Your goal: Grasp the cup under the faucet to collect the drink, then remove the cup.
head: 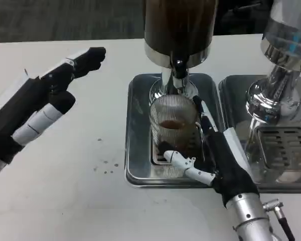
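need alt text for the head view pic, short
The robot's right hand is open around a ribbed clear cup holding some brown drink, standing on a metal drip tray under a drink dispenser's faucet. Its left hand hovers open over the white table.

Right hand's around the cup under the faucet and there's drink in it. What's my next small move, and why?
Probably hold steady a moment. The right hand is open around the ribbed cup on the drip tray, directly below the faucet, with only a shallow layer of brown drink inside. Once it is fuller, grip it and ease it back toward you. The left hand waits open.

Silver forearm [253, 218], black-and-white hand [210, 150] (cabled)
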